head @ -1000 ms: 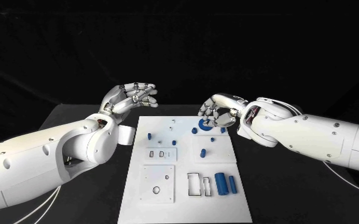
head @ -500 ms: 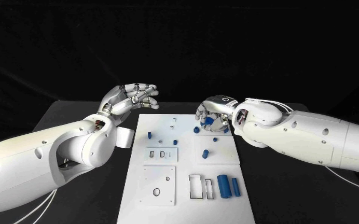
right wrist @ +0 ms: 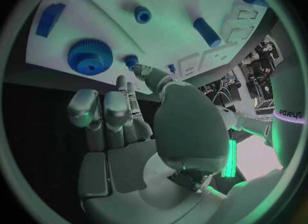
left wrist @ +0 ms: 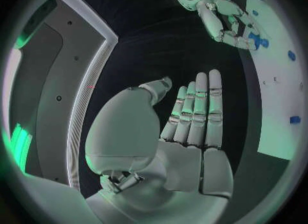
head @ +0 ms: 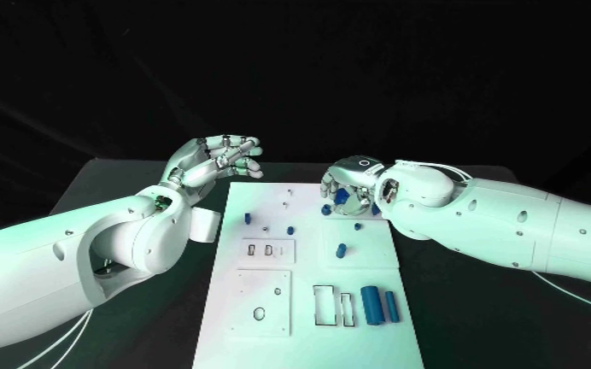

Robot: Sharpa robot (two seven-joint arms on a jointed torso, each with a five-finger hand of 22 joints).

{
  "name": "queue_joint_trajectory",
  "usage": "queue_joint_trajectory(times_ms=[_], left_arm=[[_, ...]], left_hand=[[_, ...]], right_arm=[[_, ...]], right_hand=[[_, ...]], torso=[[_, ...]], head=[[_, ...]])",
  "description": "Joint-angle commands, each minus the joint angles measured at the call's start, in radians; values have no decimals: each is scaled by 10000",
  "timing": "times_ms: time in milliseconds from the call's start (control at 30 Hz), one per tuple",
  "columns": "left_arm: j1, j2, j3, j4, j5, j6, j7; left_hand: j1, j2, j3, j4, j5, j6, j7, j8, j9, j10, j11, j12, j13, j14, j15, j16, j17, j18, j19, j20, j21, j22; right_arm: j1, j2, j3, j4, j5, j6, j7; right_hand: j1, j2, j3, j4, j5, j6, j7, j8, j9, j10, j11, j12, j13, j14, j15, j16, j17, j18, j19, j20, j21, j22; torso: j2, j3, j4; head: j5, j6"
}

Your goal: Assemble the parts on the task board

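Head view: I see my left hand point(head: 219, 157) raised beside the task board point(head: 308, 318), fingers nearly straight, empty. My right hand point(head: 348, 188) hovers over its far edge. Right wrist view: fingers apart above the blue gear point(right wrist: 90, 57), not touching it.

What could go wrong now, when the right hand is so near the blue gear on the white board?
1. The right hand hangs over the gear with its fingers spread and nothing held; a poor approach could push the gear off the board's far edge, which lies close.
2. A small blue peg stands right beside the gear, so the fingers might knock it.
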Motion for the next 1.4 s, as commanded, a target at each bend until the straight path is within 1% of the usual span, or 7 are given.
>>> queue_joint_trajectory(times_ms=[33, 167, 367, 500, 1167, 1267, 1400], left_arm=[[34, -21, 16, 66, -75, 248, -24], [51, -36, 23, 84, -75, 268, -60], [63, -54, 28, 102, -75, 325, -93], [66, -51, 34, 100, -75, 348, -113], [76, -46, 40, -3, -75, 426, -207], [77, -45, 40, -16, -75, 446, -224], [79, -38, 41, -35, -75, 491, -260]], left_hand=[[-129, -5, 7, 50, 23, -69, 123, -44, 14, -3, 96, -70, 7, -80, 10, 44, 10, 74, -70, -11, 70, 9], [-103, 20, 42, 37, 28, -97, 141, -66, 16, -28, 108, -101, 8, -135, 19, 44, 33, 81, -88, -2, 93, 18], [-137, 7, 35, 56, 24, -132, 174, -91, 16, -59, 133, -132, 9, -185, 41, 41, 53, 79, -109, 14, 113, 26], [-137, 7, 35, 56, 24, -132, 174, -91, 16, -59, 133, -132, 9, -185, 41, 41, 53, 79, -109, 14, 113, 26], [-154, -7, 30, 61, 24, -175, 203, -120, 15, -101, 158, -166, 9, -221, 59, 45, 75, 79, -128, 29, 133, 33], [-154, -7, 30, 61, 24, -175, 203, -120, 15, -101, 158, -166, 9, -221, 59, 45, 75, 79, -128, 29, 133, 33], [-155, -10, 30, 60, 25, -190, 210, -130, 14, -116, 164, -177, 8, -229, 64, 48, 81, 80, -133, 33, 138, 35]], right_arm=[[1, 65, -4, -59, -334, 387, -250], [-2, 134, -9, -135, -346, 487, -246], [-8, 258, -12, -298, -310, 544, -217], [-18, 327, -15, -333, -296, 573, -186], [-30, 382, -17, -264, -263, 426, -124], [-30, 380, -17, -256, -243, 280, -107], [-30, 379, -17, -247, -170, -53, -139]], right_hand=[[-118, -35, -15, 92, -55, -44, 16, -19, 25, -73, 9, -7, 25, 183, 45, 51, -20, -90, 16, 25, 13, -54], [-114, -17, -11, 106, -58, -34, 12, -14, 36, -82, 8, -5, 31, 175, 45, 72, -10, -94, 25, 28, 34, -20], [-92, 56, 20, 156, -52, -2, 12, 5, 77, -73, 4, 25, 61, 172, 43, 211, 99, -111, 68, 32, 120, 114], [-78, 88, 38, 177, -45, 29, 5, 24, 102, -74, 0, 36, 74, 167, 42, 256, 123, -110, 66, 34, 135, 134], [-24, 195, 114, 291, -81, 222, -52, 150, 265, 104, -61, 188, 190, 145, 5, 525, 266, -135, 115, 16, 294, 382], [54, 296, 187, 316, -87, 353, -102, 248, 365, 163, -99, 240, 234, 135, -27, 613, 310, -145, 135, -6, 351, 476], [386, 840, 590, 343, -892, 745, -287, 637, 782, 443, -262, 430, 391, 120, -158, 808, 371, -171, 193, -114, 506, 727]], torso=[[91, -1, 17], [138, 1, 5], [219, 0, -24], [285, -13, -13], [428, -12, -25], [431, -10, -24], [458, -19, -19]], head=[[-7, -3], [38, 11], [16, -57], [-13, -89], [52, -38], [53, -20], [49, 17]])
